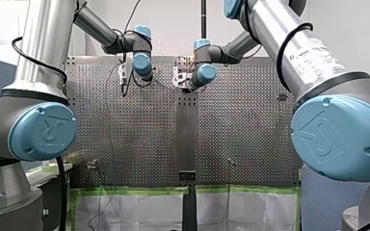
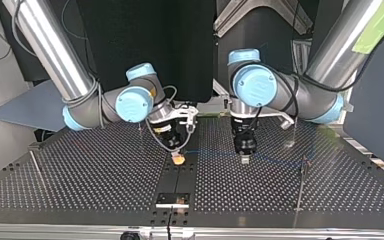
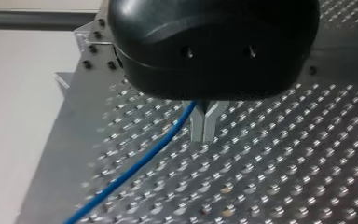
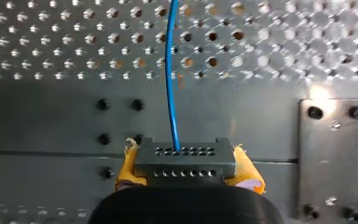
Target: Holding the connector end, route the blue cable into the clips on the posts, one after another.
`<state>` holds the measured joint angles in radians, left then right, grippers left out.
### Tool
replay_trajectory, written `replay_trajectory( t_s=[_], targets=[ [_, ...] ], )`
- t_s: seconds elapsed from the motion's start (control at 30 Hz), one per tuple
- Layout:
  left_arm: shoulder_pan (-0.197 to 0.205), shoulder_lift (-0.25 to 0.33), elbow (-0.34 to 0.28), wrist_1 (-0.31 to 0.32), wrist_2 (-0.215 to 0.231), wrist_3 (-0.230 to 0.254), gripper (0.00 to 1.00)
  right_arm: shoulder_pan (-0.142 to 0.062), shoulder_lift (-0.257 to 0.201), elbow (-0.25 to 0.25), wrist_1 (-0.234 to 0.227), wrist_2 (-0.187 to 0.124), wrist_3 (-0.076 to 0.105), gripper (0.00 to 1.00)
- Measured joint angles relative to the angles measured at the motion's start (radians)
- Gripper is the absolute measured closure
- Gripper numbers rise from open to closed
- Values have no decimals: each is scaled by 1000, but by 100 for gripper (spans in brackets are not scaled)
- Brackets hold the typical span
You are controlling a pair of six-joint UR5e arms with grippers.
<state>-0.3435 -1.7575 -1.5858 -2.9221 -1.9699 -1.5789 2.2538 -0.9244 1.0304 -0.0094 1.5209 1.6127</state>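
Note:
In the right wrist view my right gripper is shut on a grey connector block, one yellow pad on each side. The blue cable leaves the block and runs ahead over the perforated table. In the top view this right gripper hangs just over the centre strip. The blue cable stretches from it to my left gripper and on toward a thin post. The left wrist view shows the left gripper with metal fingers together, the blue cable coming out from between their roots.
More thin posts stand on the perforated table: one at the top view's far left, one behind my left arm. A black bracket sits on the centre strip near the table's edge. In the front view both wrists are far out over the table.

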Motion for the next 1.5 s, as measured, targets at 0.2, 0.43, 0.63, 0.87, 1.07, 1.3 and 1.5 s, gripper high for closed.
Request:
replay_trajectory(
  t_s=[0.2, 0.43, 0.63, 0.87, 1.07, 1.3, 1.5],
  targets=[
    [-21, -40, -18, -1, 4, -1, 100, -3, 0, 60, -60, 11, 9, 100],
    [-44, -109, -46, 10, -9, 0, 100, -5, 0, 125, -125, 43, -2, 100],
    [-53, -130, -99, 62, -8, -2, 100, -6, 2, 173, -174, 62, -6, 100],
    [-68, -148, -129, 126, -7, 0, 100, -13, 28, 234, -235, 81, -14, 100],
    [-92, -199, -139, 177, -9, 12, 100, -17, 72, 290, -290, 84, -24, 100],
    [-117, -258, -140, 229, -9, -5, 100, -28, 84, 352, -352, 85, -29, 100],
    [-128, -287, -140, 245, 1, -7, 100, -44, 84, 406, -406, 88, -28, 100]
  ],
)
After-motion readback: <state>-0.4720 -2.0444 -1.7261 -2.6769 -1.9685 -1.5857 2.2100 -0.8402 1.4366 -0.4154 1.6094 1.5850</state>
